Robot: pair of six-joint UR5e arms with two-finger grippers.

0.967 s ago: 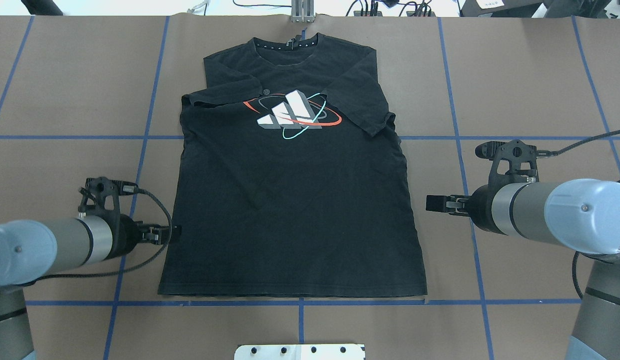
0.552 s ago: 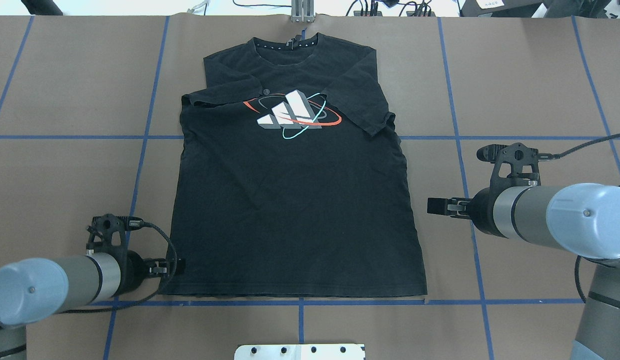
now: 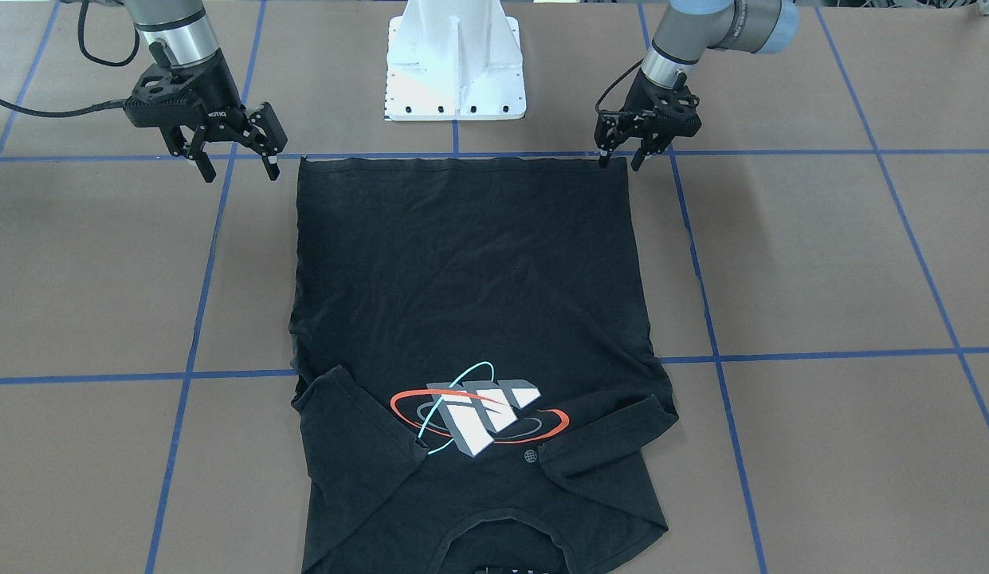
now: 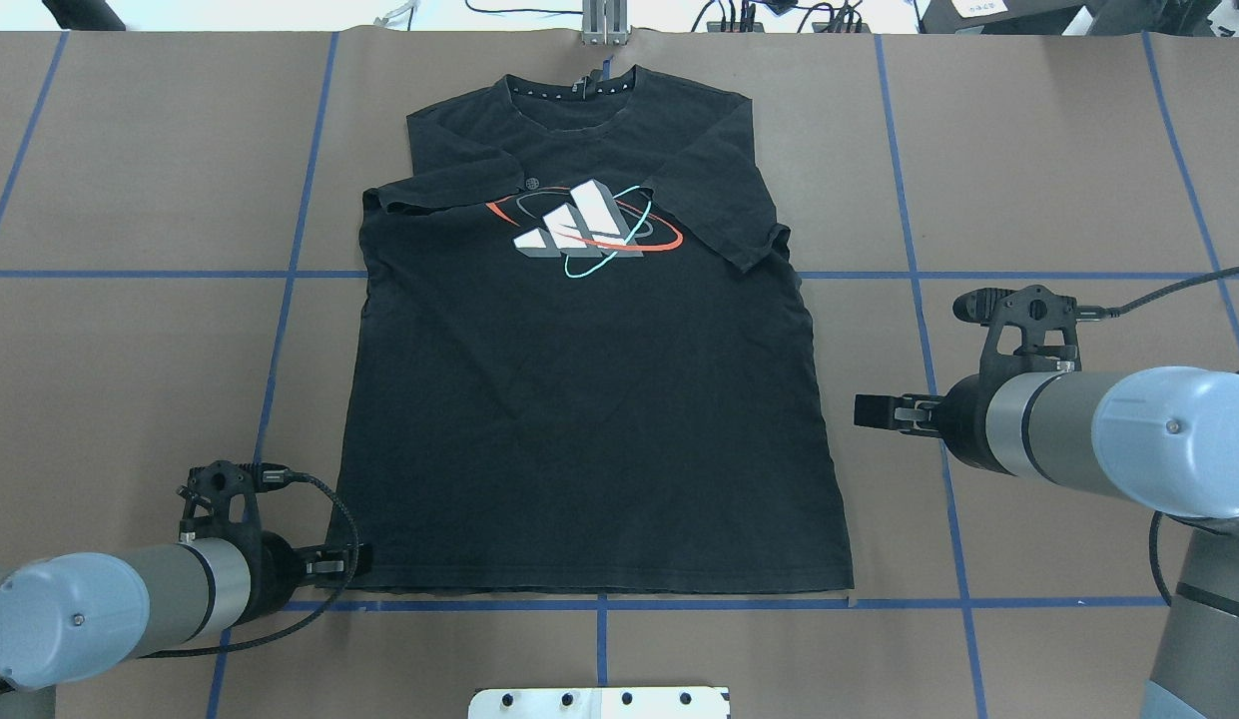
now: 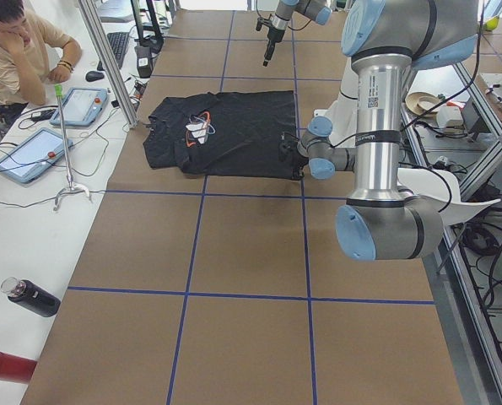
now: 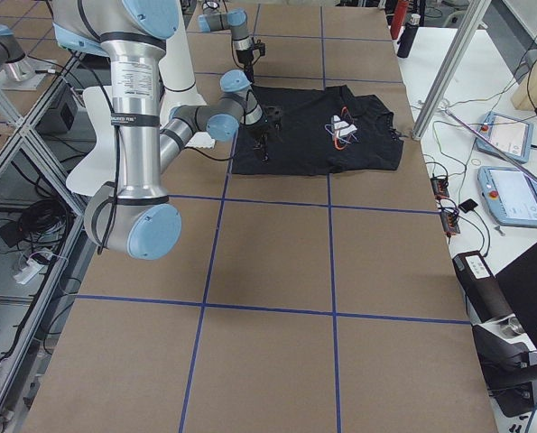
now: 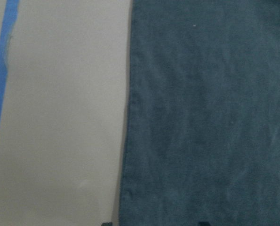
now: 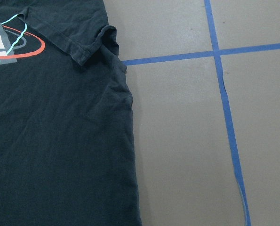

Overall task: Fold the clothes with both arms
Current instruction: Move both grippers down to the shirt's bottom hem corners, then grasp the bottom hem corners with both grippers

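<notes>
The black T-shirt [image 4: 589,419] lies flat on the brown table, print [image 4: 579,230] up, collar at the far edge and both sleeves folded in over the chest. My left gripper [image 3: 620,165] is open, low at the hem's corner on my left, with the corner between its fingers. In the left wrist view the shirt's side edge [image 7: 128,117] runs between the fingertips. My right gripper [image 3: 237,171] is open and hangs above bare table beside the shirt's other side [image 8: 130,141], clear of the cloth [image 3: 462,271].
Blue tape lines [image 4: 599,603] grid the table; one runs just under the hem. The white pedestal base [image 3: 454,64] stands behind the hem. A person sits at a side table with tablets [image 5: 31,152] beyond the collar end.
My left arm has moved back along the shirt's side to the hem corner and come down low. The right arm has barely shifted. The shirt lies as before.
</notes>
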